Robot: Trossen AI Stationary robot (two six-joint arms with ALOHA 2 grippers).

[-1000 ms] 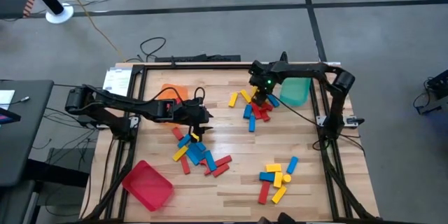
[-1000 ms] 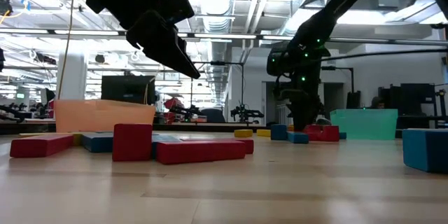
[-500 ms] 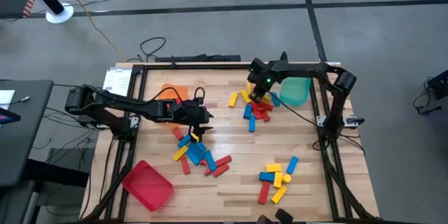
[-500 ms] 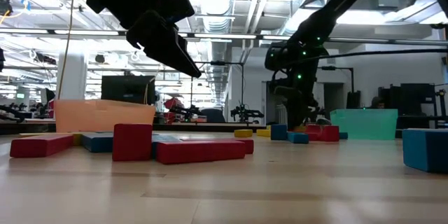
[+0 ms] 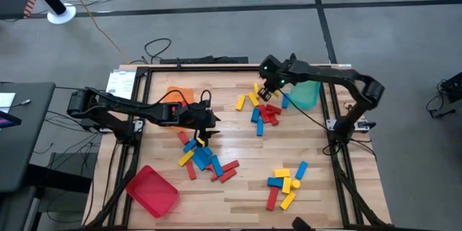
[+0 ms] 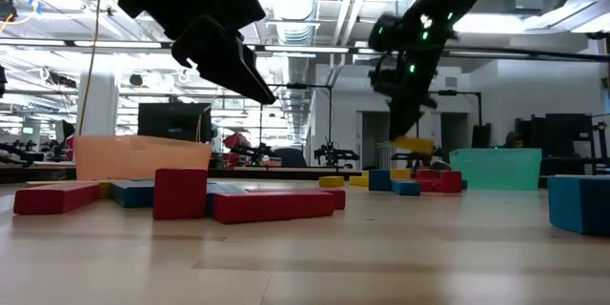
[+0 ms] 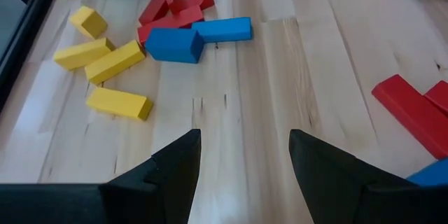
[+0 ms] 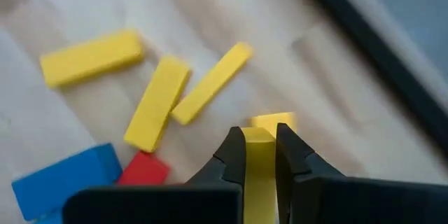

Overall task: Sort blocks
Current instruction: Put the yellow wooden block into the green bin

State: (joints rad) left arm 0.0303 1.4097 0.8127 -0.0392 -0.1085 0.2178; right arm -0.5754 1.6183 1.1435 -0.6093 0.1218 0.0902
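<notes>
- Over the far pile, right gripper (image 8: 260, 147) has just shut on yellow block (image 8: 260, 155) & lifted it, so ready for sorting
- left gripper (image 7: 243, 155) idle, fingers apart, empty

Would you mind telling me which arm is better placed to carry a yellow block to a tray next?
The right: its gripper already holds a yellow block lifted off the table. The left gripper hangs open and empty.

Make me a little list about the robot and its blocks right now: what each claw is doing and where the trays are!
Right gripper: shut on a yellow block, lifted above the far pile
Left gripper: open, empty, above bare wood
Orange tray: far left
Red tray: near left corner
Green tray: far right
Blocks on table: three loose piles of red, blue, yellow
</notes>
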